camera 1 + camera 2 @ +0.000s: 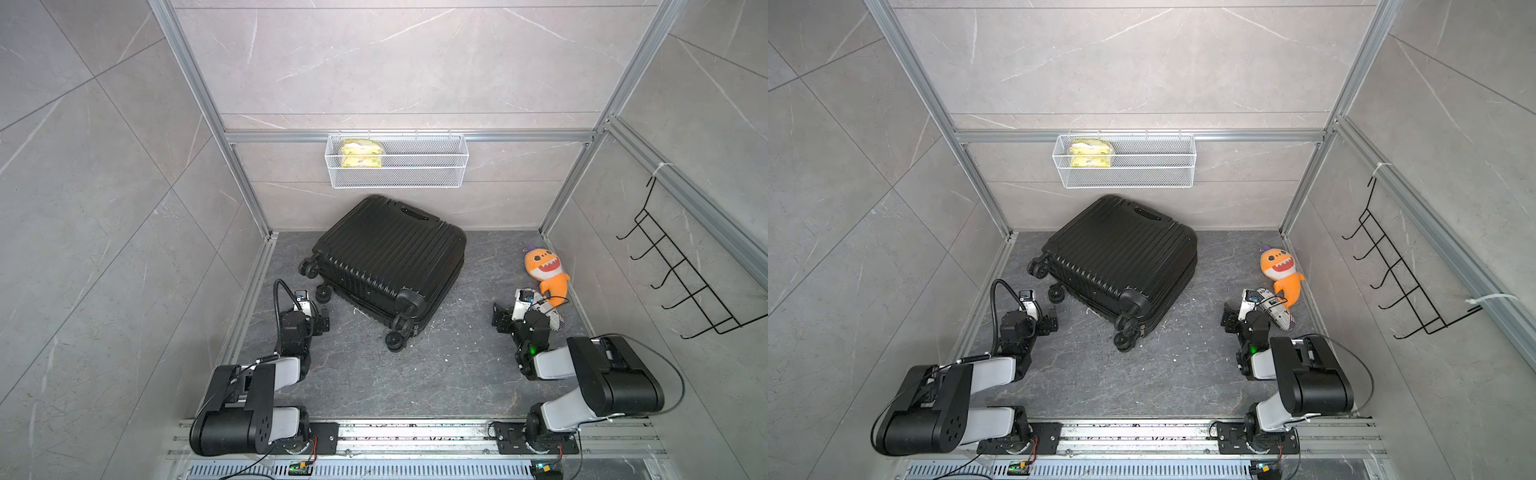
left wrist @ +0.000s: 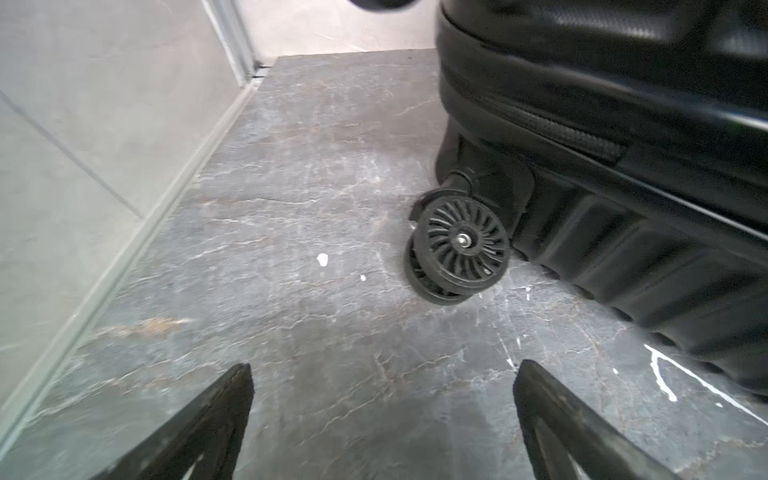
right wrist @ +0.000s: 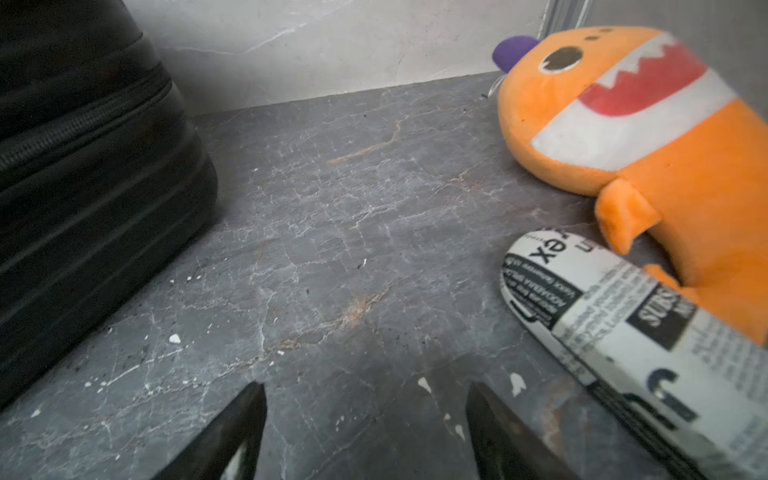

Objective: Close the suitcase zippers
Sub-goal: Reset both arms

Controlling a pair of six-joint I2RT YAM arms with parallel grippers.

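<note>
The black ribbed suitcase [image 1: 386, 257] [image 1: 1121, 257] lies flat on the dark floor with its two shells together and its wheels toward the arms. The zippers' track [image 2: 552, 124] [image 3: 83, 120] runs along the side seam; I cannot make out any pull. My left gripper [image 1: 323, 321] [image 2: 384, 365] is open and empty, low over the floor, a short way from a caster wheel [image 2: 461, 245]. To the right of the case, apart from it, my right gripper [image 1: 500, 318] [image 3: 366, 385] stands open over bare floor, holding nothing.
An orange plush shark [image 1: 546, 272] [image 3: 623, 124] and a newspaper-print roll [image 1: 548, 309] [image 3: 623, 332] lie just right of the right gripper. A white wire basket [image 1: 397, 178] hangs on the back wall; a black hook rack [image 1: 681, 270] hangs on the right wall. Walls enclose three sides.
</note>
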